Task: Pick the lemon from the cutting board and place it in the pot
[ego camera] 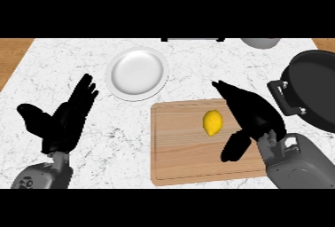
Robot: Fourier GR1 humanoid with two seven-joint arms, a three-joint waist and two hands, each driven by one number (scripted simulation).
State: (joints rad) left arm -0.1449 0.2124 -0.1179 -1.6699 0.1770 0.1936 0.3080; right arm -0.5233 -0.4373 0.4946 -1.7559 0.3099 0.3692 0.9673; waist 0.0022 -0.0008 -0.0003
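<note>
Lemon [212, 122] lies on cutting board [189, 164], right of centre on desk [118, 133]. Plate [137, 73] behind and left of board. Pot [314, 88] right of board. Right hand [252, 115] over board, just right of lemon. Left hand [62, 122] left of board.

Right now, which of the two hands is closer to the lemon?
The right hand, open over the cutting board beside the lemon; the left hand rests off the board.
</note>
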